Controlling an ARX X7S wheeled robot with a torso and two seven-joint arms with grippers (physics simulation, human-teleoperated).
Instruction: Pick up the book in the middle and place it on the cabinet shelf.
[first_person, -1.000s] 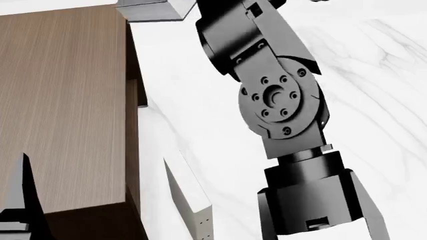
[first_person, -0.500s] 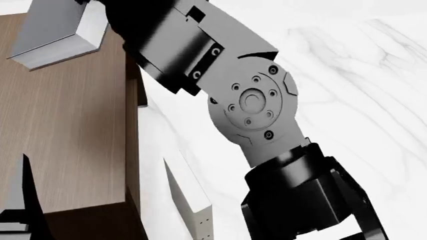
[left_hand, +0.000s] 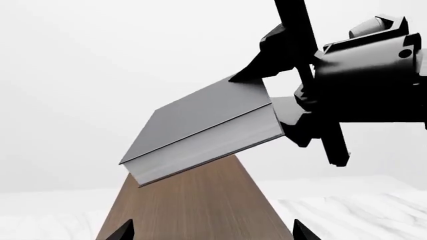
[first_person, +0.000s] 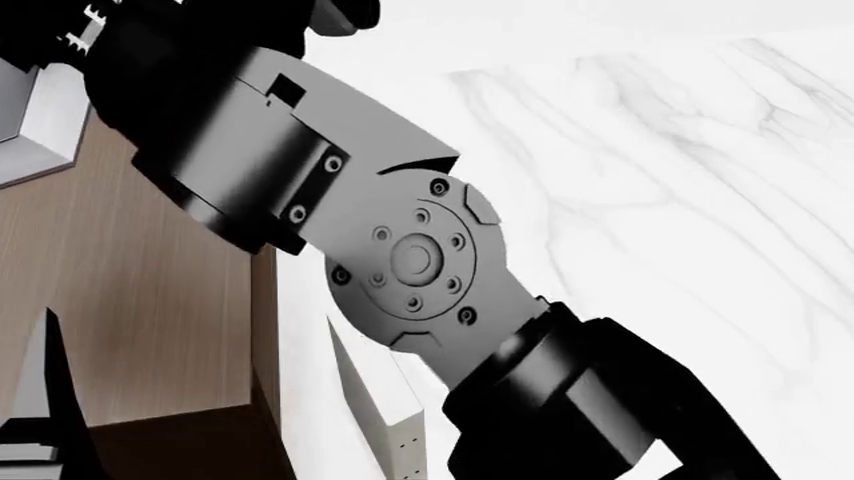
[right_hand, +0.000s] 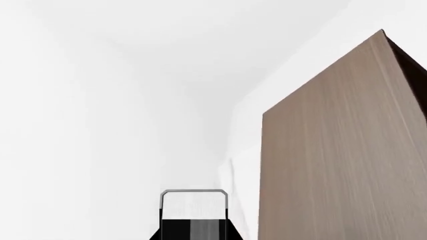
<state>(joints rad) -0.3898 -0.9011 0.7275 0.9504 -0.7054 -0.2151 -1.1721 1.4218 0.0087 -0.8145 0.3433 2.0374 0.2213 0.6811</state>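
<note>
The book (left_hand: 200, 125), dark grey with white page edges, hangs tilted above the cabinet shelf's brown top (left_hand: 193, 210). My right gripper (left_hand: 283, 102) is shut on the book's end, one finger above the cover and one below. The head view shows only a corner of the book (first_person: 34, 110) at the upper left, over the cabinet shelf (first_person: 134, 300); the rest is mostly out of the picture, past its left edge. The right wrist view shows the cabinet shelf (right_hand: 333, 165) and one finger, but not the book. My left gripper (left_hand: 212, 235) is open and empty, low over the cabinet top.
An off-white book (first_person: 380, 400) stands on the white marbled surface (first_person: 667, 150) beside the cabinet's right side. My right arm's elbow (first_person: 414, 260) fills the middle of the head view. One left finger (first_person: 47, 400) shows at the lower left.
My right arm has swung left, carrying the book from beyond the cabinet's far right corner to over its top. The left gripper has not moved.
</note>
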